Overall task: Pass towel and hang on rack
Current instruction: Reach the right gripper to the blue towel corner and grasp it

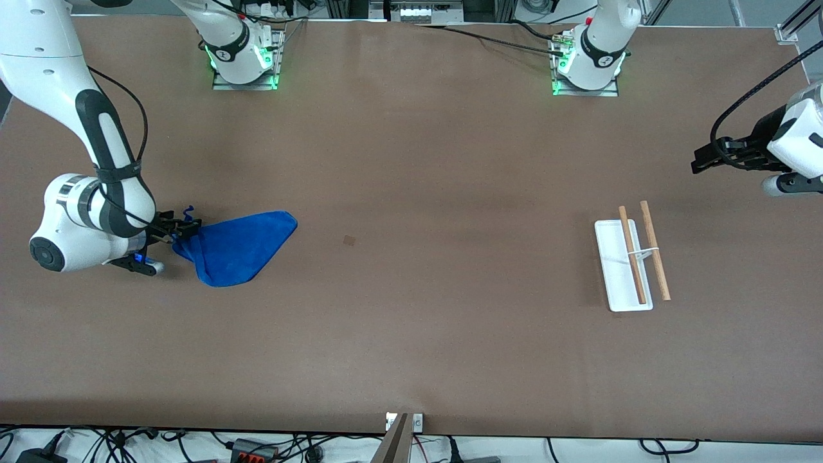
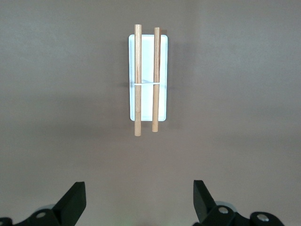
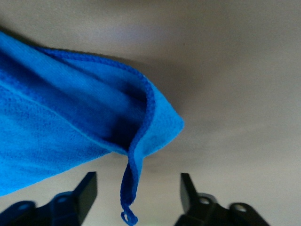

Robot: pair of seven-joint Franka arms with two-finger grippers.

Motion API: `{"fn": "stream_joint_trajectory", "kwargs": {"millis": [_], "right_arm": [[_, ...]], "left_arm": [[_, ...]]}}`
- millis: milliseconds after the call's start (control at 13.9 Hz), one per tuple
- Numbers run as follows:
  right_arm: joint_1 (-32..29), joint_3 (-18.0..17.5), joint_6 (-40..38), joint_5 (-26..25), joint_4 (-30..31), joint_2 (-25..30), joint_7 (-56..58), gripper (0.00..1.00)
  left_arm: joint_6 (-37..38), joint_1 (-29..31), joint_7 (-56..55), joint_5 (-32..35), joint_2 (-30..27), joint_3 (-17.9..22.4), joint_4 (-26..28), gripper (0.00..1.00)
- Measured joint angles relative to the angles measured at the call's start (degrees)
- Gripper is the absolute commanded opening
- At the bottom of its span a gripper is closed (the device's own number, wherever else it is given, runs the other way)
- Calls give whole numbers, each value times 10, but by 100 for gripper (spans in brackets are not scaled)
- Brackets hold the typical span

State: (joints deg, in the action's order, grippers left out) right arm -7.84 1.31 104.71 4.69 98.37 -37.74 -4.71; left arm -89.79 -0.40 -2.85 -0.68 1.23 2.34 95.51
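Note:
The royal-blue towel (image 1: 239, 247) lies crumpled on the table at the right arm's end. My right gripper (image 1: 178, 231) is low at its corner, open. In the right wrist view the towel (image 3: 70, 122) fills one side, and its loop tag (image 3: 128, 197) hangs between the spread fingers of the right gripper (image 3: 137, 182) without touching either. The rack (image 1: 633, 260), with a white base and two wooden rods, stands toward the left arm's end. My left gripper (image 1: 699, 161) waits open in the air beside it. The left wrist view shows the rack (image 2: 146, 77) ahead of the open left gripper (image 2: 139, 200).
A small dark square mark (image 1: 349, 240) sits on the brown table between towel and rack. The two arm bases (image 1: 244, 61) (image 1: 588, 64) stand along the table's edge farthest from the front camera. Cables lie past the table's nearest edge.

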Motion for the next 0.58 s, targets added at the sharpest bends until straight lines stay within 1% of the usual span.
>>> {"fn": "stream_joint_trajectory", "kwargs": {"millis": [144, 216, 288, 360, 576], "right_arm": [[-2, 0, 0, 5, 0, -4, 1, 38], [-2, 0, 0, 6, 0, -5, 1, 25], [-2, 0, -1, 6, 0, -5, 2, 5], [-2, -1, -2, 6, -1, -5, 9, 0], [-2, -5, -17, 7, -9, -4, 37, 0]], "left_arm": [[0, 0, 0, 0, 0, 0, 0, 100], [0, 0, 0, 0, 0, 0, 0, 100], [0, 0, 0, 0, 0, 0, 0, 100], [0, 0, 0, 0, 0, 0, 0, 100], [0, 0, 0, 0, 0, 0, 0, 100]]}}
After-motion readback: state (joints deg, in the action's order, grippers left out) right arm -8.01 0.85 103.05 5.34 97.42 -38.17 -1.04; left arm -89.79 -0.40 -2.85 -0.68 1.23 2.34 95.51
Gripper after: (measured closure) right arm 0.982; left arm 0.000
